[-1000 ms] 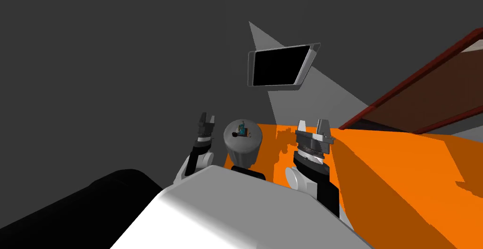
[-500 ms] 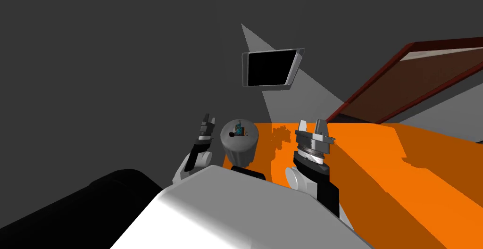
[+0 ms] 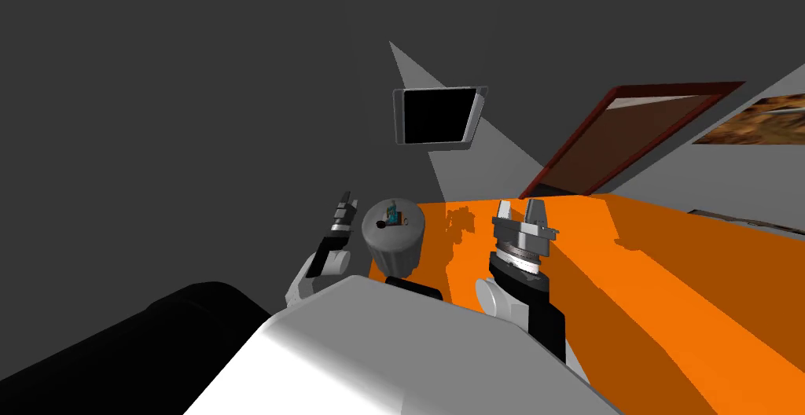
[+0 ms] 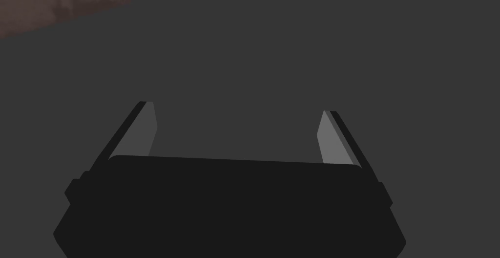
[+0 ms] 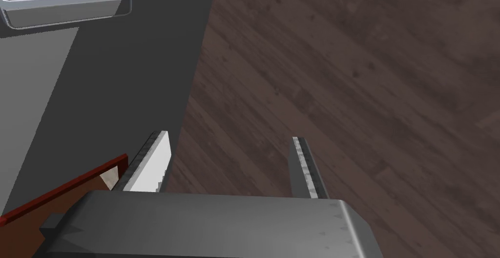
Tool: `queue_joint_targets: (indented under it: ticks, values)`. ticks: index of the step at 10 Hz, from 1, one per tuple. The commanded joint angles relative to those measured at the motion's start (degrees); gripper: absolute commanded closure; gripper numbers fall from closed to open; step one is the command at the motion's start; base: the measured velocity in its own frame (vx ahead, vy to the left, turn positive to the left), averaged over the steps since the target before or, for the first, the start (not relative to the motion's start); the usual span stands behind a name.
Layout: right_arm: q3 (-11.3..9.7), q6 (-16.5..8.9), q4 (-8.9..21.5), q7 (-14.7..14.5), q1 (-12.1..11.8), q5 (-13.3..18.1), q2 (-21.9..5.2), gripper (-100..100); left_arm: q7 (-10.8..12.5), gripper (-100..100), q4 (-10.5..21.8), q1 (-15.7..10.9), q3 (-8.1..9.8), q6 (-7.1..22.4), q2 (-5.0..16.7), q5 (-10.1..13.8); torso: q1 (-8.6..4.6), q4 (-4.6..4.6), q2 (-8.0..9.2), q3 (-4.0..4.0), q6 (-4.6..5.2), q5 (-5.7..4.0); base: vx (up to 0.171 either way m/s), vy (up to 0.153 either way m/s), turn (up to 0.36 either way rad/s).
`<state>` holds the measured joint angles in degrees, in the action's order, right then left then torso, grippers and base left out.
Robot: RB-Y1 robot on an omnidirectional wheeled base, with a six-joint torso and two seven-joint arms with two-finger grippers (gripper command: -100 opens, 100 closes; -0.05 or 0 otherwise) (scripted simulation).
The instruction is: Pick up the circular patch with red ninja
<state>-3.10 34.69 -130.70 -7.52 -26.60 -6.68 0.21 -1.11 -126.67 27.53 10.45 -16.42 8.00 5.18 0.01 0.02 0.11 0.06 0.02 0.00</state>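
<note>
Your left gripper (image 3: 344,202) and right gripper (image 3: 519,207) stand open either side of a round grey drum (image 3: 391,257); the small items (image 3: 393,218) on top are too small to name.

White forearms (image 3: 497,299) with black bands; a ribbed grey right wrist (image 3: 519,255); thin, light grey, blade-like jaws.

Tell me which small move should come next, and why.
Probably swing the left gripper over the round grey stand and tilt it down. Its fingers are open and empty, it is beside the stand, and the small things lie on top; which one is the patch I cannot tell.
</note>
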Motion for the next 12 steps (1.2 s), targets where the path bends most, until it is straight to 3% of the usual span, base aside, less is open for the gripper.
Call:
queue_joint_targets:
  ticks: [1, 2, 3, 4, 5, 6, 8, 9, 11, 12]
  values:
    - [0.0, 0.0, 0.0, 0.0, 0.0, 0.0, 0.0, 0, 0.2, -100, 0.5, 0.2, 1.02, 2.5, 0.8, 0.7, 0.0, 0.0, 0.0, 0.0, 0.0, 0.0, -0.023, -0.005, -0.143]
    - [0.0, 0.0, 0.0, 0.0, 0.0, 0.0, 0.0, 0, 0.1, -100, 1.9, -0.3, 2.53, 4.3, 1.7, 1.6, 0.01, 0.0, -0.02, -0.01, -0.04, 0.0, -0.038, -0.001, -0.224]
    - [0.0, 0.0, 0.0, 0.0, 0.0, 0.0, 0.0, 0, 0.1, -100, 1.9, -0.3, 2.53, 5.9, 1.7, 1.6, 0.03, 0.01, 0.03, 0.02, -0.01, 0.0, -0.021, -0.004, -0.129]
    - [0.0, 0.0, 0.0, 0.0, 0.0, 0.0, 0.0, 0, -0.1, -100, 3.4, -0.8, 4.15, 7.9, 2.6, 2.6, 0.01, 0.0, -0.01, 0.0, -0.04, 0.0, -0.033, -0.008, -0.224]
    - [0.0, 0.0, 0.0, 0.0, 0.0, 0.0, 0.0, 0, -0.1, -100, 3.4, -0.8, 4.15, 9.5, 2.6, 2.6, 0.03, 0.0, 0.02, 0.01, -0.01, 0.0, -0.02, -0.005, -0.145]
    - [0.0, 0.0, 0.0, 0.0, 0.0, 0.0, 0.0, 0, -0.2, -100, 4.9, -1.3, 5.89, 11.4, 3.6, 3.6, 0.02, 0.0, -0.03, -0.01, -0.04, 0.0, -0.029, -0.006, -0.212]
    - [0.0, 0.0, 0.0, 0.0, 0.0, 0.0, 0.0, 0, -0.2, -100, 4.9, -1.3, 5.89, 13.7, 3.6, 3.6, 0.02, 0.0, -0.04, -0.01, -0.04, 0.0, -0.008, -0.006, -0.076]
    - [0.0, 0.0, 0.0, 0.0, 0.0, 0.0, 0.0, 0, -0.3, -100, 6.6, -1.8, 7.72, 15.7, 4.5, 4.7, 0.01, -0.01, -0.08, -0.04, -0.06, 0.0, -0.028, -0.006, -0.233]
    - [0.0, 0.0, 0.0, 0.0, 0.0, 0.0, 0.0, 0, -0.3, -100, 6.6, -1.8, 7.72, 17.8, 4.5, 4.7, 0.03, 0.0, -0.04, -0.02, -0.05, 0.01, -0.009, -0.004, -0.084]
    - [0.0, 0.0, 0.0, 0.0, 0.0, 0.0, 0.0, 0, -0.4, -100, 8.4, -2.3, 9.66, 20.0, 5.5, 5.8, 0.01, -0.01, -0.1, -0.05, -0.06, 0.0, -0.02, -0.006, -0.186]
